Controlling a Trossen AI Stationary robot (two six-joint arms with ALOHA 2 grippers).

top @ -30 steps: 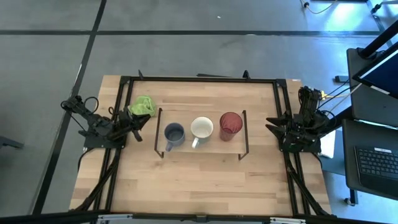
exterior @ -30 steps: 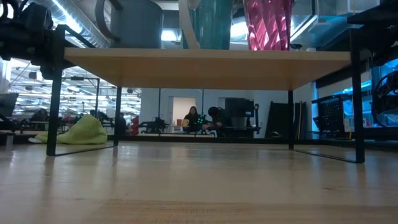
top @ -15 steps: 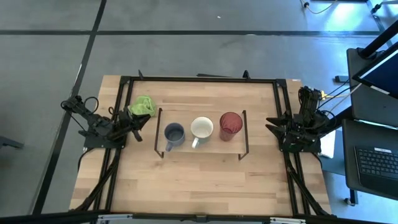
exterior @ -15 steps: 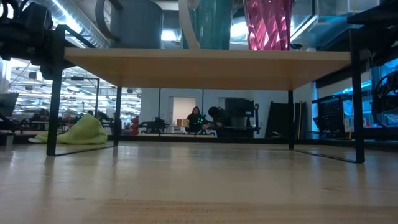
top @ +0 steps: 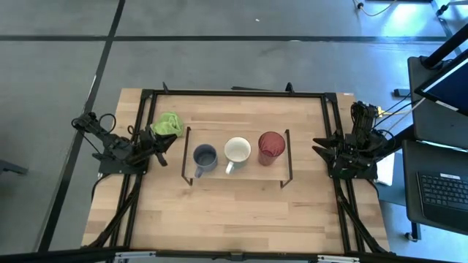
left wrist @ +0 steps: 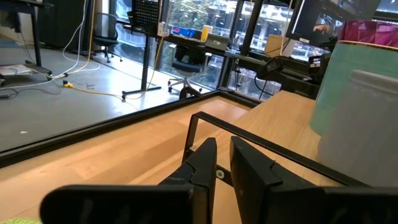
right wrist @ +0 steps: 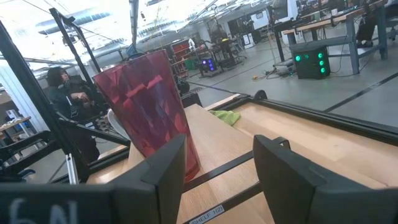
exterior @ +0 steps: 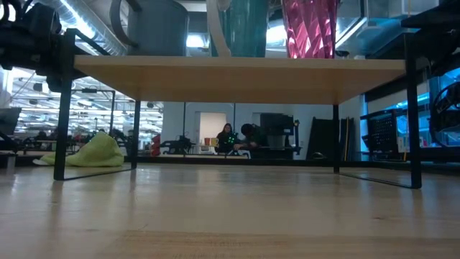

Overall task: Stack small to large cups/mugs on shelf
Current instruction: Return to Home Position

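Three cups stand in a row on the low wooden shelf (top: 235,174): the grey-blue mug (top: 205,156) at its left, the white mug (top: 237,150) in the middle, the red tumbler (top: 271,147) at its right. Each rests upright on its base. In the low view their bases show above the shelf board (exterior: 237,80). My left gripper (top: 165,143) sits by the table's left edge, off the shelf's left end, fingers nearly together (left wrist: 222,160). My right gripper (top: 322,146) waits at the right edge, open (right wrist: 217,152), facing the tumbler (right wrist: 149,115).
A green cloth lump (top: 168,123) lies on the table beyond my left gripper, near the shelf's far-left corner. The table's black frame (top: 234,93) runs round the edges. Bare tabletop (top: 234,212) stretches in front of the shelf. People sit in the room behind (exterior: 237,137).
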